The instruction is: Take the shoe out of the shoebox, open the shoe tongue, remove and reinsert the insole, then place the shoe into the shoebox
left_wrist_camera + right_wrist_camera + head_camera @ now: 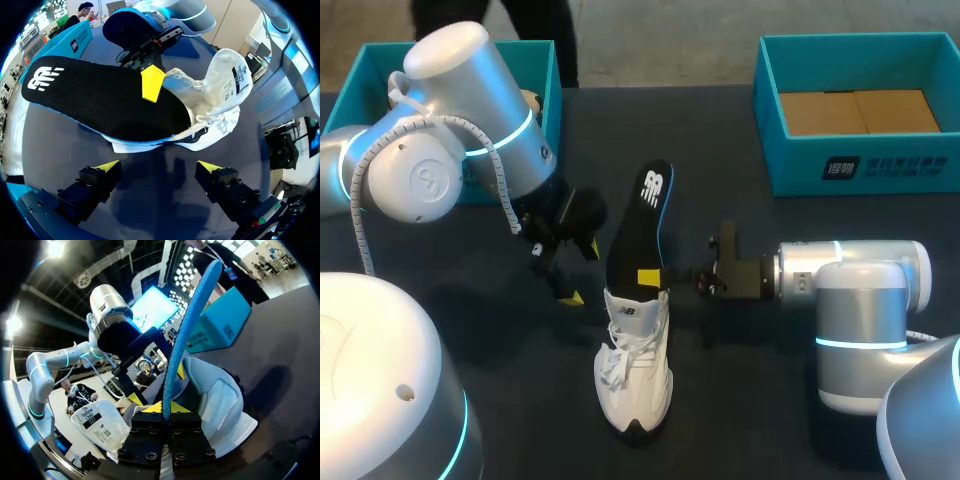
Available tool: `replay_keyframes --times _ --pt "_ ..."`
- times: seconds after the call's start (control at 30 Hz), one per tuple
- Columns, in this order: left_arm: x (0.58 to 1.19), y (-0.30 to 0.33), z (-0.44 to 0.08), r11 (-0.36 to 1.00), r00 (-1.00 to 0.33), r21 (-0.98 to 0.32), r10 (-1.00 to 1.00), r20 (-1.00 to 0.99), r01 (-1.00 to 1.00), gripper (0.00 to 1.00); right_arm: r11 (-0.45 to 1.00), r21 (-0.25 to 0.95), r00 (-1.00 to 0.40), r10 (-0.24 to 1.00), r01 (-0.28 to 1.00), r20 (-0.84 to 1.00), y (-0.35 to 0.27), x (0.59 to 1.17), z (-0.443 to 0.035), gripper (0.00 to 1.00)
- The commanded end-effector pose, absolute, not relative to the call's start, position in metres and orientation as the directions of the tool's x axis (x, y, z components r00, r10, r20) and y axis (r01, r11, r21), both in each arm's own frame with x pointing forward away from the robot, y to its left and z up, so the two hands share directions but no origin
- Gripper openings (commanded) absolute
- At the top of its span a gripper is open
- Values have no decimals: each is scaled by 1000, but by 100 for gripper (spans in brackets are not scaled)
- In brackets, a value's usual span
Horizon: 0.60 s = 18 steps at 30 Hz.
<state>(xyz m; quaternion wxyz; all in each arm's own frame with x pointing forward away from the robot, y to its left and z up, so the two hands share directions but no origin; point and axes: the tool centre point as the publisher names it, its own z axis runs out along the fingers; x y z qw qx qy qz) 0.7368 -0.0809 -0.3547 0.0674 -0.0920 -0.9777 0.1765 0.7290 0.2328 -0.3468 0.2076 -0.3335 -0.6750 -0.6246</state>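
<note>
Clamping of the insole [642, 215] by the right gripper [162, 407] is noted, half inside the shoe [635, 370]; left gripper [159, 167] is open beside the shoe. Insole step judged underway; straight travel needed.

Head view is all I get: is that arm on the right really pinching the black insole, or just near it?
Observer: Pinching. The right wrist view shows the right end effector shut on the insole, a yellow tip on each face.
Operator: And the other arm?
Observer: The left wrist view shows the left end effector open and empty, the shoe ahead of it.
Operator: Anything else?
Observer: The tongue is folded back, a printed label on its inner side.
</note>
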Motion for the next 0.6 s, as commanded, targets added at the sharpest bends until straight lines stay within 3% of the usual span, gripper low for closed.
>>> replay_keyframes --times 0.03,0.6 --pt "736 -81 -355 922 -974 -354 202 97 156 100 13 696 -686 186 718 704 235 727 -351 0" --pt "736 -81 -355 922 -974 -354 202 97 156 100 41 686 -681 175 726 711 231 729 -345 0"
